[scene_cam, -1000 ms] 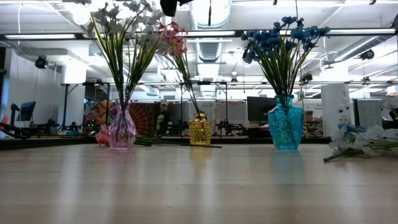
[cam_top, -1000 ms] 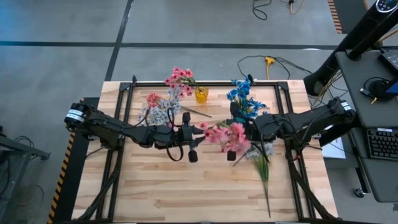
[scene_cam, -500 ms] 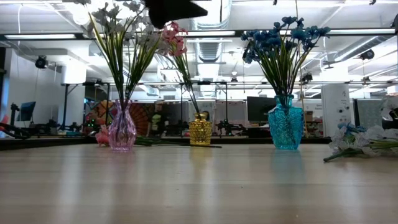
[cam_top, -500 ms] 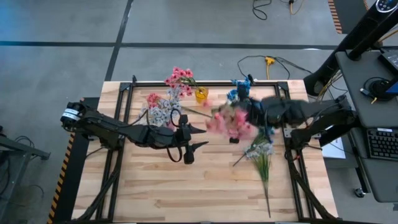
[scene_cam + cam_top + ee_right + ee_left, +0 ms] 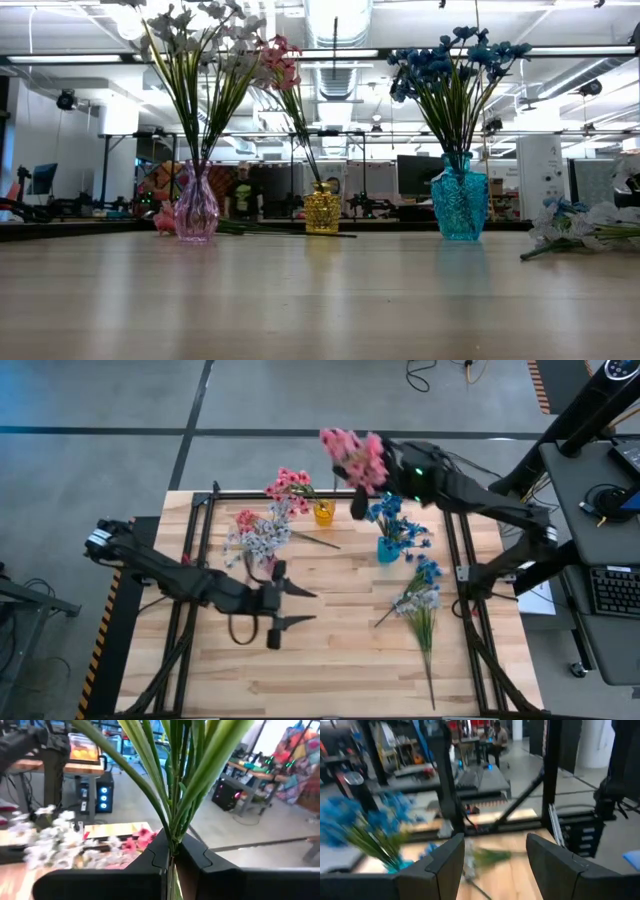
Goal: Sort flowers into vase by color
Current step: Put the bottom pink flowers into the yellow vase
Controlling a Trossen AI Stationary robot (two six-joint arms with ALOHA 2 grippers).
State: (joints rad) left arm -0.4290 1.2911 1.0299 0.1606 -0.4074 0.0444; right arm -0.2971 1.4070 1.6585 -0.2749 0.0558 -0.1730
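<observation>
My right gripper [image 5: 172, 851] is shut on a bunch of pink flowers [image 5: 350, 454] and holds it high above the table's far edge, close to the gold vase [image 5: 323, 512], which has pink flowers in it. A pink vase [image 5: 197, 210] holds white flowers and a blue vase [image 5: 460, 205] holds blue ones. Loose white and blue sprigs [image 5: 420, 605] lie flat on the table at the right. My left gripper [image 5: 312, 606] stands open over the middle of the table, with nothing between its fingers. My right gripper pinches the bunch's green stems [image 5: 172, 837] between its two fingers, which lie across the stems. The bunch is lifted clear of the table. Leaves and stems fan out beyond the fingertips, and a thin stem end [image 5: 334, 40] hangs down below.
The three vases stand in a row along the far side. One loose stem [image 5: 315, 540] lies between the pink and gold vases. Black frame rails [image 5: 205, 550] run along the table's left and right. The near half of the wooden top [image 5: 330, 670] is bare but for the loose sprigs' green stems at the right.
My left gripper has opened, let go of the pink bunch and drawn back toward the table's left and near edges. My right gripper has carried the bunch from the table's middle up and toward the far edge, near the gold vase.
</observation>
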